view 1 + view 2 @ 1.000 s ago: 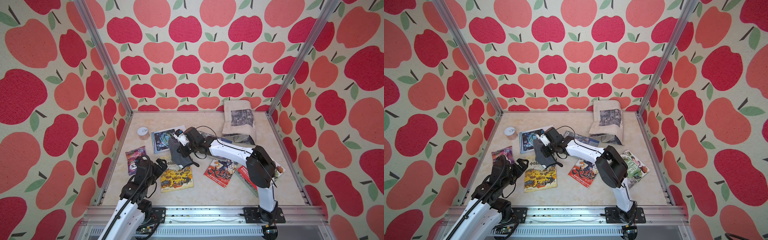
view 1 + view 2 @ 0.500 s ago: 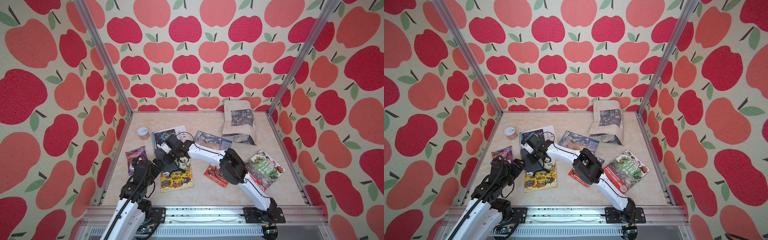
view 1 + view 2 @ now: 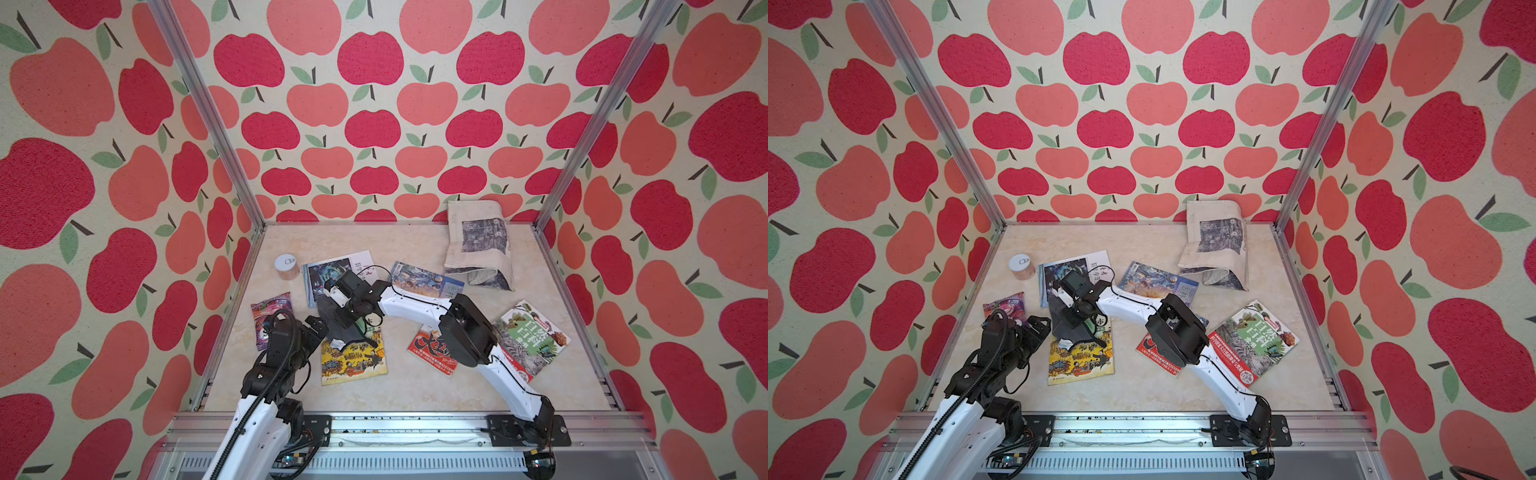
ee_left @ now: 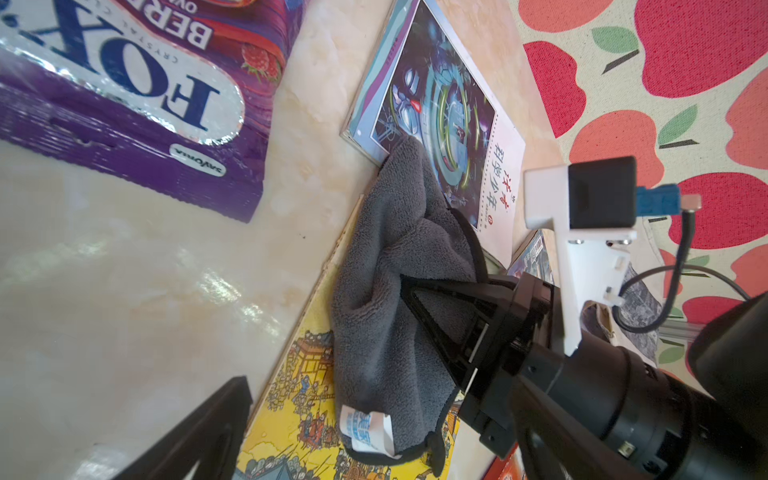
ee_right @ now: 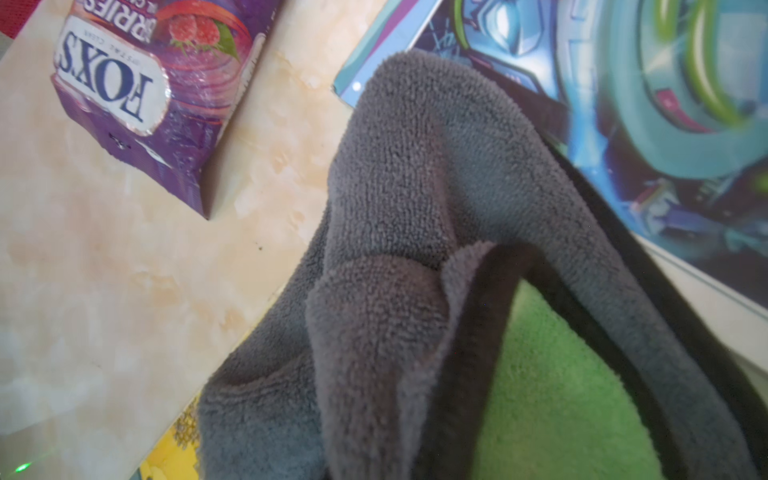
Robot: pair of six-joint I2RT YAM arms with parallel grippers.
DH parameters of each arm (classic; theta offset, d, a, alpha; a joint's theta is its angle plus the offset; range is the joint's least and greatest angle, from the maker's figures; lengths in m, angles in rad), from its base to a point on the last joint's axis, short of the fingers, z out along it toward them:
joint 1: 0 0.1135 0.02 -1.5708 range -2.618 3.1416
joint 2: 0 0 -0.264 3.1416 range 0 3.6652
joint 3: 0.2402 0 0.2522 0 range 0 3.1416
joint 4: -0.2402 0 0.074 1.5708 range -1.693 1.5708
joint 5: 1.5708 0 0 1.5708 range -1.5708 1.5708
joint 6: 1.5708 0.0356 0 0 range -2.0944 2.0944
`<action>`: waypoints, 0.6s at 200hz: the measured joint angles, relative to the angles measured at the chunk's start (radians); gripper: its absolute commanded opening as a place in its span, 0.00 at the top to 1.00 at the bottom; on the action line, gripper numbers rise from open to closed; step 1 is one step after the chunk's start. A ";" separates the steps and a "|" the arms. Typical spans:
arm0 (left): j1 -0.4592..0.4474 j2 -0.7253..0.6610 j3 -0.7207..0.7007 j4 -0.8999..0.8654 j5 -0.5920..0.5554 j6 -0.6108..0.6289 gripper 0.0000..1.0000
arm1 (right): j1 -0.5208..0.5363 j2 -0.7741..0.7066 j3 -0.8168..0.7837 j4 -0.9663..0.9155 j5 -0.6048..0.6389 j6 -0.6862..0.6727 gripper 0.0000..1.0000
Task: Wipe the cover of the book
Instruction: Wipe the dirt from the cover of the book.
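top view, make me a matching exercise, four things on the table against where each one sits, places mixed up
Things:
1. grey cloth
2. purple candy bag
3. folded newspaper
4. white-lidded jar

Places:
A. upright, just left of the blue-covered book
B. propped up in the far right corner
C. draped on the far end of the yellow book, pinched in the right gripper
D. lying flat, nearer than the jar, left of the yellow book

Pairs: 1-C, 2-D, 3-B, 4-A

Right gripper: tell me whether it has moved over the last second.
Yes. The right gripper, shut on the grey cloth, has shifted away from the blue book and toward the yellow book.
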 measured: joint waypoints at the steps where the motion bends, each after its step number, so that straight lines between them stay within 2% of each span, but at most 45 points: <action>1: 0.000 0.001 -0.001 0.001 0.001 0.000 0.01 | -0.002 -0.004 -0.006 0.000 0.001 0.000 1.00; 67: 0.000 0.072 -0.018 0.061 0.025 -0.004 0.01 | -0.067 -0.159 -0.275 0.105 0.011 0.038 1.00; 120: -0.002 0.102 -0.021 0.100 0.034 -0.003 0.01 | -0.090 -0.244 -0.408 0.145 0.047 0.042 1.00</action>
